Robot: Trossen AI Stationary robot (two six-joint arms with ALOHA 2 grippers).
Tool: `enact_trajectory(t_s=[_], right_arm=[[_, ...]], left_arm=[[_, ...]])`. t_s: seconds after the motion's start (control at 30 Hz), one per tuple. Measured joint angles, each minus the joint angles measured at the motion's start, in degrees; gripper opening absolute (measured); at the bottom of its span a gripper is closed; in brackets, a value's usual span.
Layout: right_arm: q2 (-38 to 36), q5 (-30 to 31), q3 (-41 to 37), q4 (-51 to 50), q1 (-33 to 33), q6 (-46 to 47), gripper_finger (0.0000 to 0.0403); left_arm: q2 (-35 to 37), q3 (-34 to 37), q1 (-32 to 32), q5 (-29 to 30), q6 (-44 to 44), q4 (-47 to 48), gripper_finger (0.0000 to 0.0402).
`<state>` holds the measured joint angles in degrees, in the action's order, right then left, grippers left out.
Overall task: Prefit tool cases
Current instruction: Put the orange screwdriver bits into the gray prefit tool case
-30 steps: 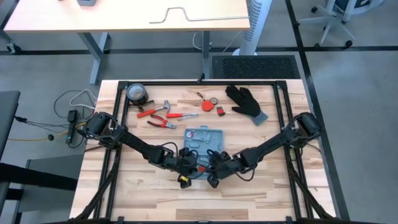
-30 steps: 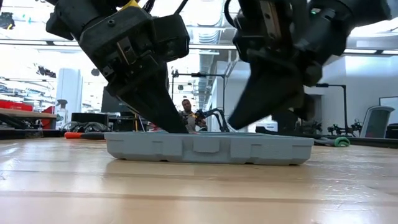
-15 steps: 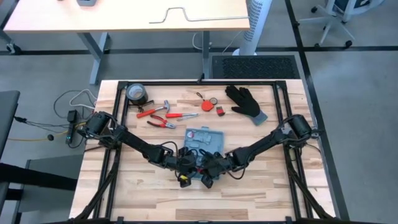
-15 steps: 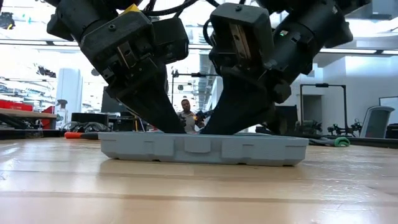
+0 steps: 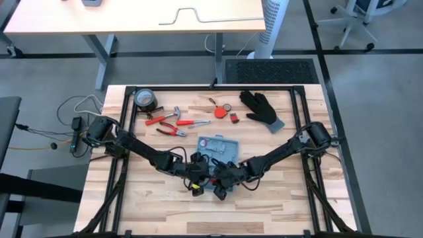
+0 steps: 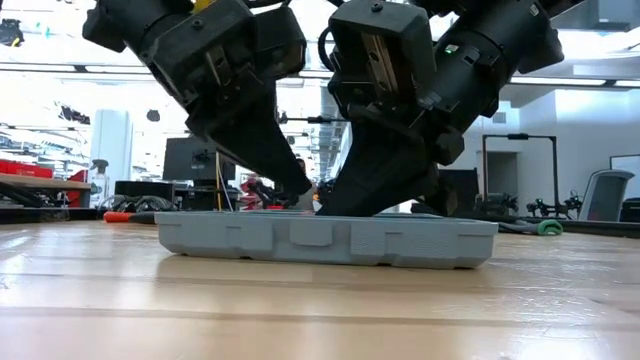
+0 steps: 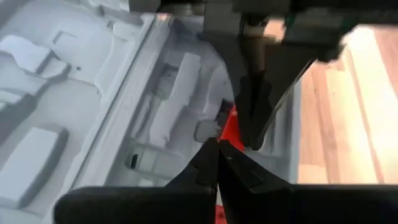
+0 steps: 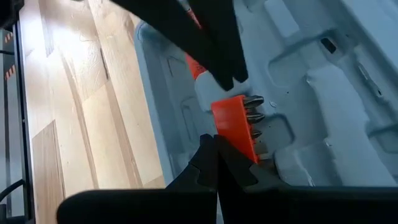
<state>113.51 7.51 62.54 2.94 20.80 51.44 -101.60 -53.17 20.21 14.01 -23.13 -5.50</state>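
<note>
left gripper (image 7: 216, 144) fingers pressed together, tips inside tool case (image 5: 215, 149) | right gripper (image 8: 214, 142) pinched closed beside an orange bit holder (image 8: 235, 124) in the case | case lies open and flat mid-table, long axis running front to back | wooden table (image 5: 291, 192) | glove (image 5: 262, 108), pliers (image 5: 174, 131), tape roll (image 5: 145, 100) at far edge

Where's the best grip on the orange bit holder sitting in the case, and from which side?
Probably across the orange bit holder's flat faces, coming down from above: it lies in a recess of the open tool case, so the moulded walls block a sideways approach, and the metal bits at one end look poor to pinch. Both the right gripper and left gripper hang shut over it.
</note>
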Motion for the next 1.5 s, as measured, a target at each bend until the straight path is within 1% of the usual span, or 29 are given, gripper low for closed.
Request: enact_trajectory(t_s=[0.53, 0.63, 0.83, 0.93, 1.0, 1.1, 1.23, 1.33, 1.4, 1.5], right_arm=[[0.1, -0.8, -0.1, -0.1, -0.4, 0.0, 0.0001], [0.1, -0.9, -0.1, -0.1, -0.4, 0.0, 0.0001], [0.1, -2.3, -0.2, -0.3, -1.0, -0.3, 0.0001], [0.1, -2.3, -0.2, -0.3, -1.0, -0.4, 0.0001], [0.0, -2.3, -0.2, -0.2, -1.0, -0.5, 0.0001], [-1.4, -2.6, -0.3, -2.2, -1.1, -1.3, 0.0001], [-4.0, -1.6, -0.4, -7.1, -1.3, -3.6, 0.0001], [-4.5, -1.4, -0.4, -9.5, -1.8, -4.1, 0.0001], [-4.5, -1.4, -0.3, -9.8, -1.9, -4.3, 0.0001], [-4.6, -0.6, -0.3, -9.1, -1.8, -4.4, 0.0001]], left_arm=[[0.2, 0.0, 0.0, -0.7, 1.0, -0.7, 0.0000], [0.1, 0.0, 0.0, -1.7, 1.0, -0.7, 0.0000], [-4.7, -0.1, 0.0, -3.9, -1.0, -4.6, 0.0000], [-6.8, -0.3, 0.1, -3.8, -3.3, -4.9, 0.0000], [-7.8, -0.3, 0.0, -5.4, -3.9, -4.4, 0.0000], [-8.8, -0.4, 0.0, -7.5, -4.0, -3.9, 0.0000], [-8.9, -0.3, 0.0, -8.0, -3.7, -3.7, 0.0000], [-8.9, -0.3, -0.8, -9.5, -3.6, -3.5, 0.0000], [-8.9, -0.2, -1.1, -10.2, -3.1, -3.7, 0.0000], [-7.6, -0.1, -1.2, -9.7, -0.8, -4.7, 0.0000]])
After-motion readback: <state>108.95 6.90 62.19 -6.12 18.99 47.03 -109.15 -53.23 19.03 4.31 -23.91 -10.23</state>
